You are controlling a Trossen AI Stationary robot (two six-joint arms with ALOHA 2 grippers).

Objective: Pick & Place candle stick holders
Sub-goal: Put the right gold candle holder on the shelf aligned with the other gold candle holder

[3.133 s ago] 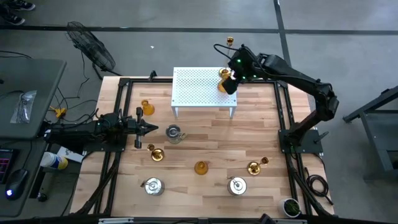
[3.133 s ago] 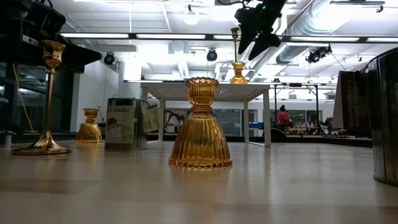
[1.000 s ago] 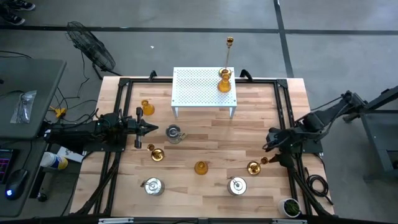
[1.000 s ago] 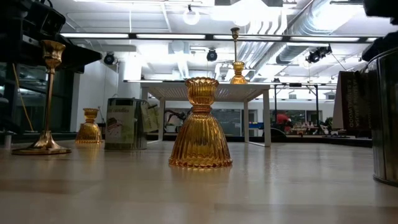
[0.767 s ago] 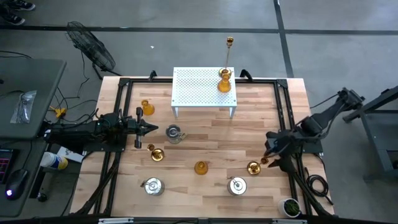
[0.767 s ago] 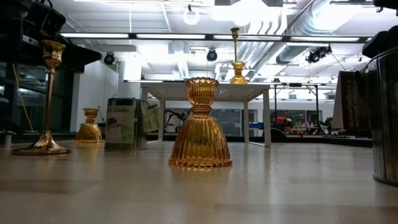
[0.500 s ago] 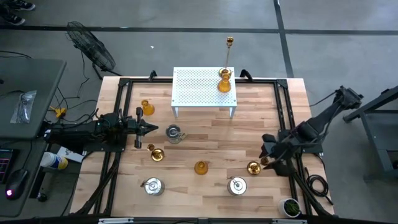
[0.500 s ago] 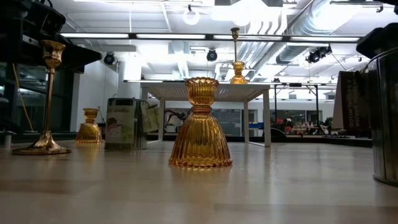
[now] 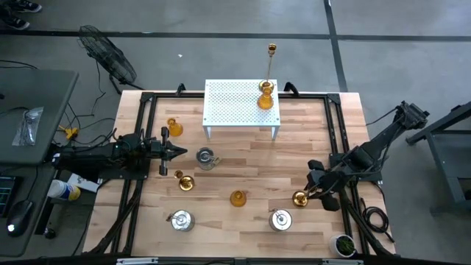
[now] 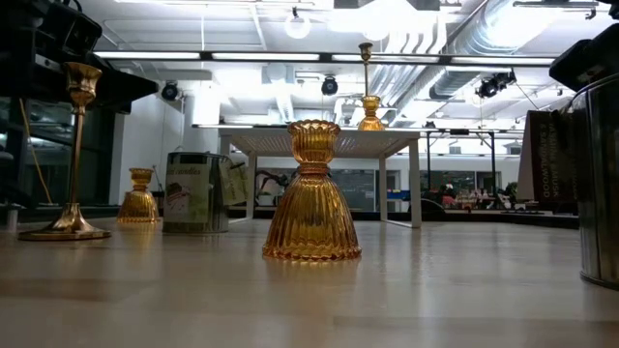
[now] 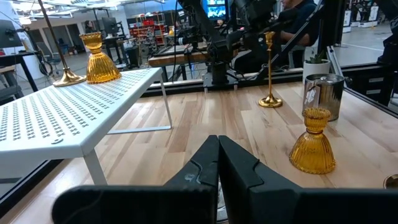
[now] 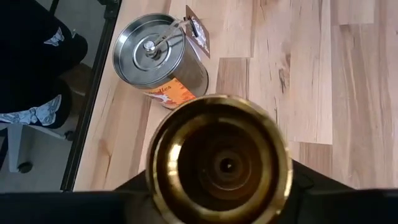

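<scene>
Right wrist view – your right gripper [image 12: 219, 186] is closing around the slender shiny gold candlestick [image 12: 219, 163]; squeeze its stem centred – lift straight up.

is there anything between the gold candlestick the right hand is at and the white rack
Nothing visible blocks it. The right hand is at the gold candlestick near the table's right front. Between it and the white rack the high view shows only bare wood. The amber cup and the silver pot sit off that line.

Gold candlestick [image 9: 300, 198] (upright) near table's right edge, amber cup [image 9: 238, 198] beside.
</scene>
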